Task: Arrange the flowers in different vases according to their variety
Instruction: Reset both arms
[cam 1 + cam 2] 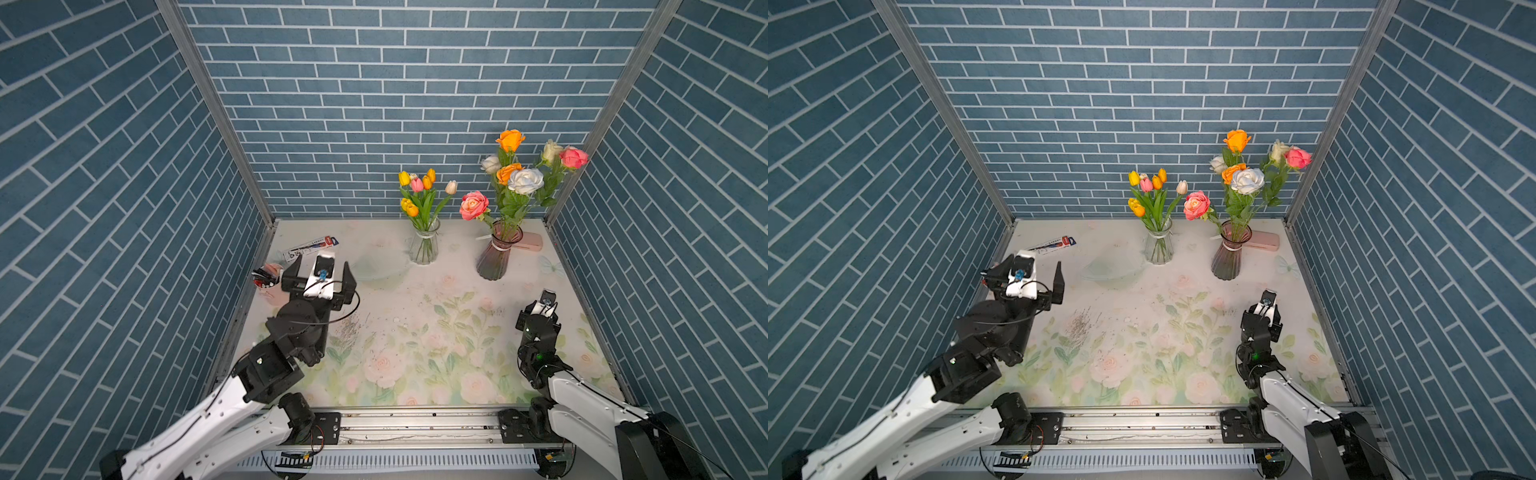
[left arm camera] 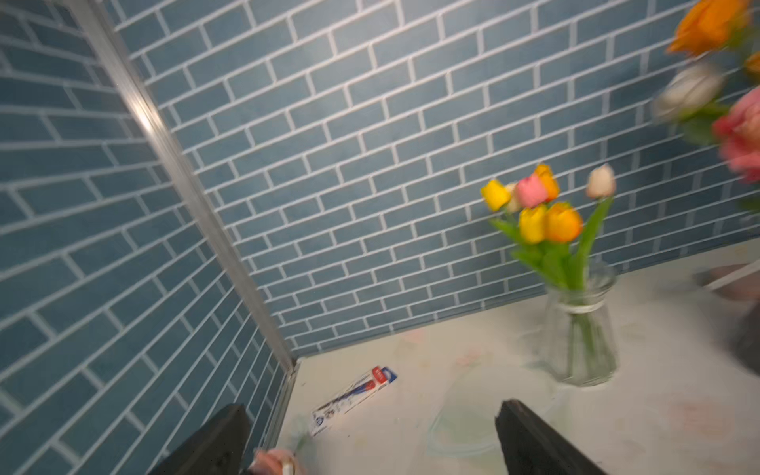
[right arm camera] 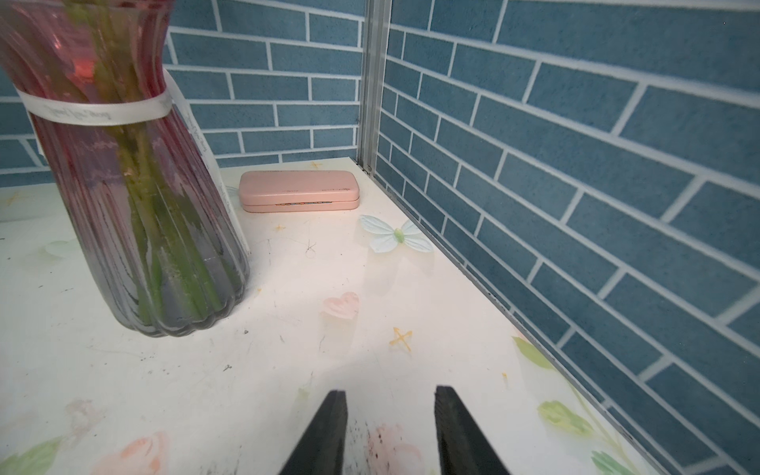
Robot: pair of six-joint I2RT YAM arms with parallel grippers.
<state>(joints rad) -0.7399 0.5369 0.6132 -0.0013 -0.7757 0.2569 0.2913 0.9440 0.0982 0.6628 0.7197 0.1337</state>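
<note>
3 blue brick-pattern walls (image 1: 374, 104), aluminium corner posts (image 1: 216, 110) (2), pale floral tabletop (image 1: 415, 299), even light.

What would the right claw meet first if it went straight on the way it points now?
Probably the table near the pale butterfly, as the right claw seems tilted down; depth is unclear. The pink case and the purple vase lie off that line.

Roses (image 2: 740, 131) blurred, cut off; pen cup (image 1: 269, 292) half-hidden.
</note>
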